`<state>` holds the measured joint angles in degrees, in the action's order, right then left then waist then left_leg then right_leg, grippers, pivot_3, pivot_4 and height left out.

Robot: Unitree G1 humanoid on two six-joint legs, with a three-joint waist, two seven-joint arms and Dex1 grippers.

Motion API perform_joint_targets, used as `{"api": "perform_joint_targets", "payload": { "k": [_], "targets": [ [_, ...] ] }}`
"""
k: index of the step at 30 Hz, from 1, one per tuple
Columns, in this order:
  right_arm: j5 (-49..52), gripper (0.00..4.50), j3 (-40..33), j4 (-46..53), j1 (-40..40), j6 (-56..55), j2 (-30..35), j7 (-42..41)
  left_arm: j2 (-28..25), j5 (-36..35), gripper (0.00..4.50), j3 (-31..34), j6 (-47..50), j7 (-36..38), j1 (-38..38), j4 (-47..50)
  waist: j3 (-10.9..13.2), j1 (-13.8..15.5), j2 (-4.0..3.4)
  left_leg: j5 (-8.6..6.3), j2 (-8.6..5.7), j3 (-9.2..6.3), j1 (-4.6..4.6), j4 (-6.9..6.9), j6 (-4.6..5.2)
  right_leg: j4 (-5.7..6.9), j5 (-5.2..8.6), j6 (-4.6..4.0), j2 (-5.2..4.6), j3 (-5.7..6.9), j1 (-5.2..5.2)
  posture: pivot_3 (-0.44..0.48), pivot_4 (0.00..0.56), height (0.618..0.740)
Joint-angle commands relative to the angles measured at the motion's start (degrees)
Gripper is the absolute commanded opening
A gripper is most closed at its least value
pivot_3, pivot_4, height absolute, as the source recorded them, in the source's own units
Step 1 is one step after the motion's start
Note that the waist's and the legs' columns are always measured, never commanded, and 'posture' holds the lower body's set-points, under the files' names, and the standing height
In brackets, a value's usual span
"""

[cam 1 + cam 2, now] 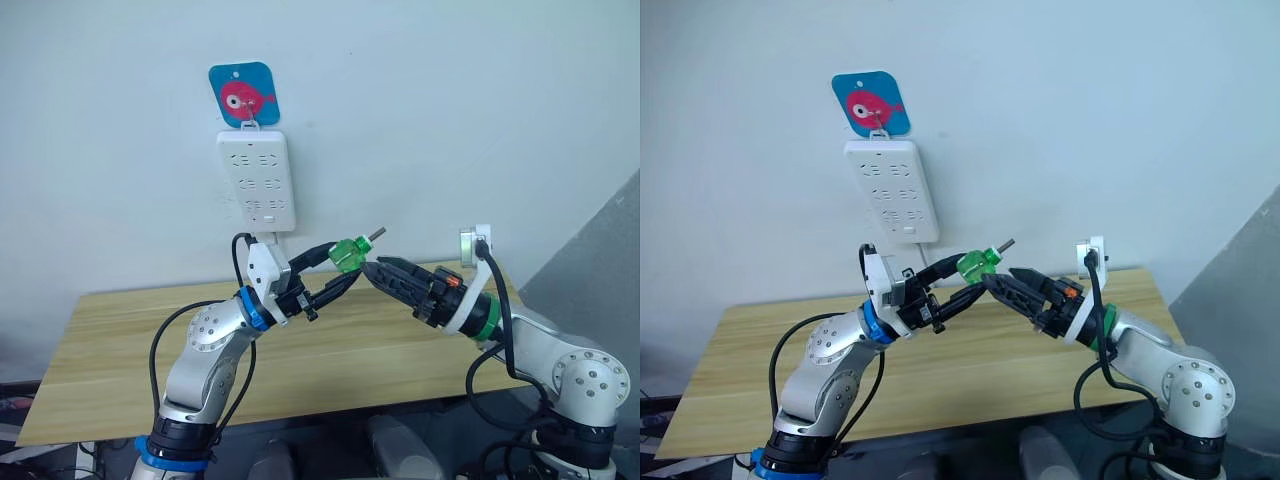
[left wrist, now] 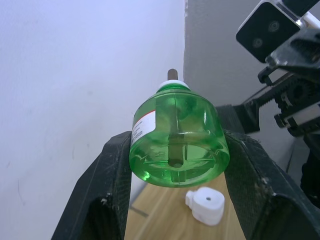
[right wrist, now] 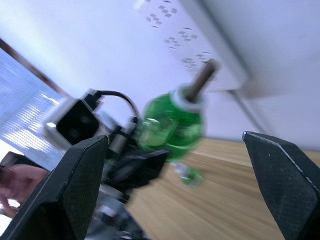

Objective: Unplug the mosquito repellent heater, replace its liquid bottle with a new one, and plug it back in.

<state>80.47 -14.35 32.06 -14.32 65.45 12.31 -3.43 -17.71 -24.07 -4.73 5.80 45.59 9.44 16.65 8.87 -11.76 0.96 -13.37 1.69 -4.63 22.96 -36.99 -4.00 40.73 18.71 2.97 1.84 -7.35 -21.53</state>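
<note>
We see the left gripper (image 1: pixel 343 268) raised over the counter (image 1: pixel 120 330), jaws clamped on a green liquid bottle (image 1: pixel 350 253), wick pointing toward 2 o'clock. Right gripper (image 1: pixel 372 268) sits just beside the bottle at its 4 o'clock, jaws spread wide, holding nothing. Mosquito repellent heater (image 2: pixel 206 205) lies on the counter under the bottle. Wall power strip (image 1: pixel 256 180) at 11 o'clock.

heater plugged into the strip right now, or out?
Out. The mosquito repellent heater lies on the wooden table, apart from the wall power strip. The left gripper holds the green bottle.
</note>
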Motion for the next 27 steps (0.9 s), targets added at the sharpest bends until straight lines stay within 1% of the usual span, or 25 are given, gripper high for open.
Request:
{"api": "perform_joint_targets", "payload": {
  "k": [1, 6, 11, 14, 22, 23, 27],
  "targets": [
    [5.8, 4.50, 2.4, -1.6, -2.5, -4.1, -1.0, 5.4, 0.1, 0.8, 2.26, 0.2, -1.7, -1.2, 0.8, 2.6, 0.0, -0.1, 0.00, 0.00, 0.00, -0.01, 0.01, 0.01, 0.00, -0.01, 0.00, 0.00, 0.00, 0.01, -0.02, -0.201, 0.089, 0.724],
    [7.4, 4.50, 6.0, -3.8, -4.5, -8.0, -1.6, 7.9, -0.1, 1.0, 2.26, -0.3, -1.6, -1.8, 0.7, 3.4, 0.0, -0.1, 0.00, 0.00, 0.01, -0.04, 0.02, 0.03, 0.00, 0.00, 0.01, -0.01, 0.00, 0.04, -0.04, -0.194, 0.085, 0.724],
    [6.7, 4.50, 8.3, -5.6, -5.5, -10.9, -1.9, 8.1, 0.0, 1.2, 2.26, -0.2, -1.4, -2.4, 0.6, 4.1, -0.1, 0.0, -0.01, 0.00, 0.01, -0.03, 0.01, 0.02, 0.00, 0.00, 0.01, 0.00, 0.00, 0.03, -0.04, -0.180, 0.081, 0.724],
    [7.0, 3.86, 9.2, -6.3, -5.8, -12.2, -2.1, 8.2, -0.3, 1.3, 2.26, -0.4, -1.4, -2.3, 0.5, 4.4, -0.1, 0.0, -0.01, 0.00, 0.01, -0.03, 0.02, 0.03, 0.00, 0.00, 0.01, 0.00, 0.00, 0.03, -0.04, -0.176, 0.080, 0.724],
    [7.4, 1.03, 11.3, -6.9, -6.1, -14.0, -1.8, 8.4, -0.8, 1.6, 2.26, -0.9, -2.2, -1.7, 0.1, 5.0, -0.1, 0.2, -0.01, 0.00, 0.02, -0.04, 0.03, 0.03, 0.00, 0.00, 0.01, -0.01, 0.00, 0.03, -0.06, -0.172, 0.079, 0.724],
    [7.7, 0.81, 11.5, -6.9, -6.0, -14.1, -1.8, 8.5, -0.9, 1.6, 2.26, -0.9, -2.2, -1.7, 0.0, 5.0, -0.1, 0.2, -0.01, 0.00, 0.02, -0.03, 0.02, 0.03, 0.00, 0.00, 0.01, -0.01, 0.00, 0.03, -0.06, -0.172, 0.079, 0.724],
    [8.5, 0.81, 12.2, -6.5, -5.6, -14.3, -1.4, 8.7, -1.5, 2.5, 2.26, -0.8, -2.7, -2.2, 0.0, 4.7, -0.1, 0.4, -0.01, 0.00, 0.02, -0.03, 0.03, 0.03, 0.00, 0.00, 0.01, -0.01, 0.00, 0.02, -0.07, -0.172, 0.079, 0.724]
  ]
}}
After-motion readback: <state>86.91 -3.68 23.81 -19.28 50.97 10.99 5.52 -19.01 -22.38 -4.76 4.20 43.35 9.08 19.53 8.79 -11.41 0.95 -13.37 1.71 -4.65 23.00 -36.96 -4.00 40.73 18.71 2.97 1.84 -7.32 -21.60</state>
